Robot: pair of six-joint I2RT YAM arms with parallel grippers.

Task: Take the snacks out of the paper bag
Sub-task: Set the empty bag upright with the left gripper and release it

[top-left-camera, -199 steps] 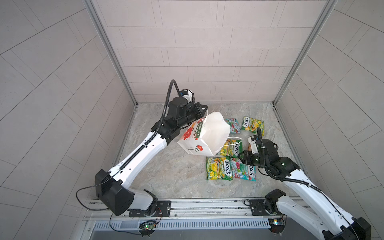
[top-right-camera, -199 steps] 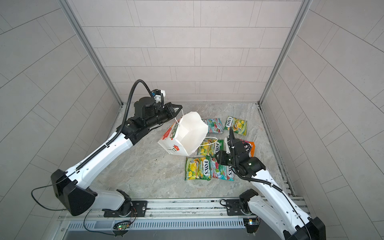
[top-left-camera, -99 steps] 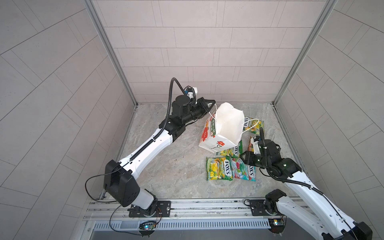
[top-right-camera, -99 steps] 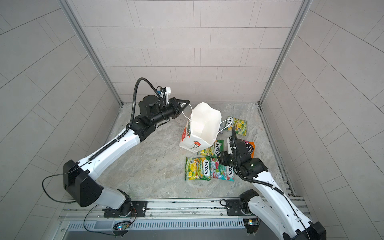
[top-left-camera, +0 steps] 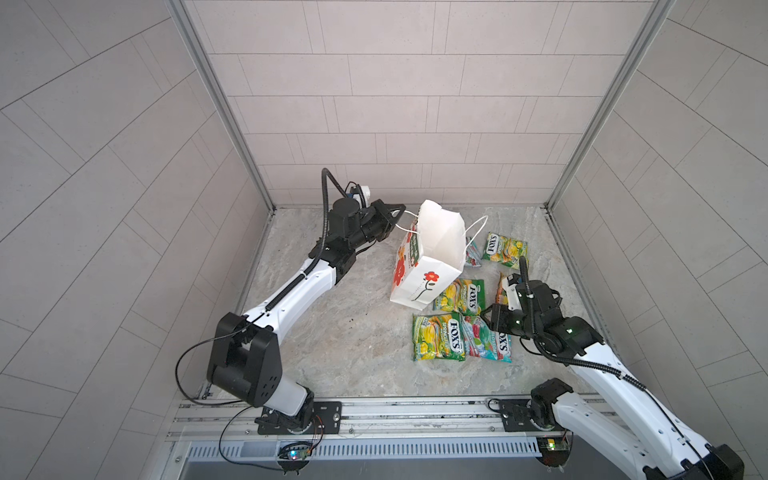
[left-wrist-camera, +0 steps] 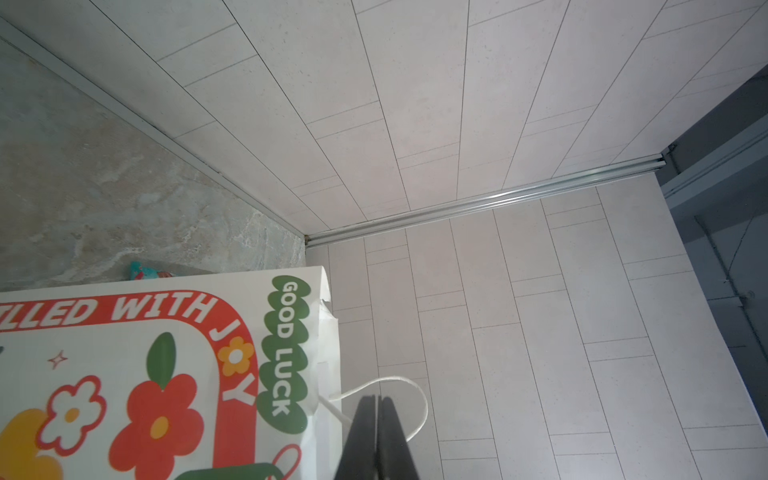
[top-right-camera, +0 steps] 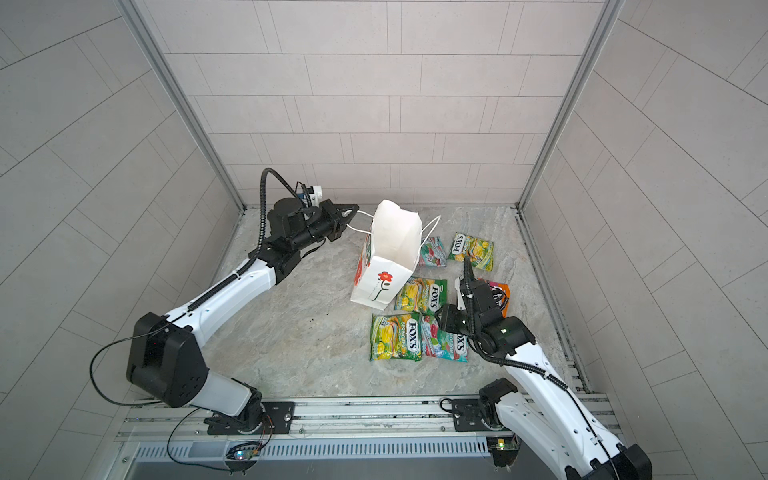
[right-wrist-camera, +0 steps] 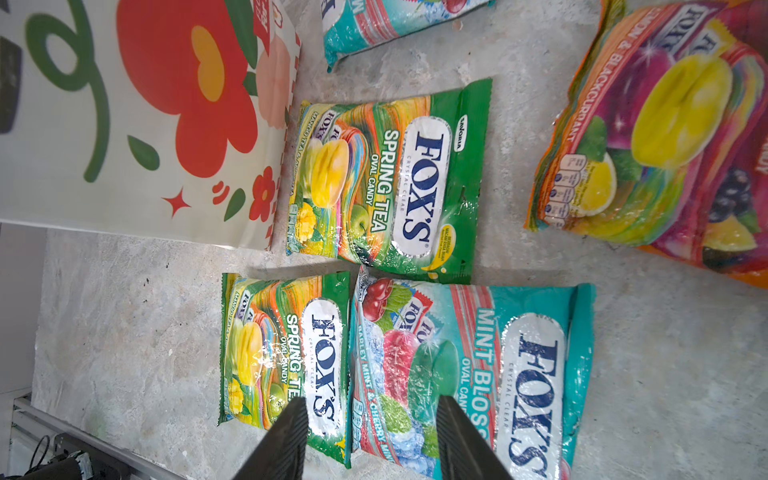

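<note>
L gripper (left-wrist-camera: 376, 400): jaws closed on the white cord handle (left-wrist-camera: 392, 377) of the paper bag (top-left-camera: 434, 249). The bag stands tilted at back-centre of the tabletop (top-left-camera: 353, 332), mouth up. The snacks (top-left-camera: 438, 343), six pkts, lie flat on the tabletop right of the bag, and one teal pkt (top-left-camera: 473, 255) is partly behind it. R gripper (right-wrist-camera: 374, 405): jaws open, holding nothing, above two front pkts.
</note>
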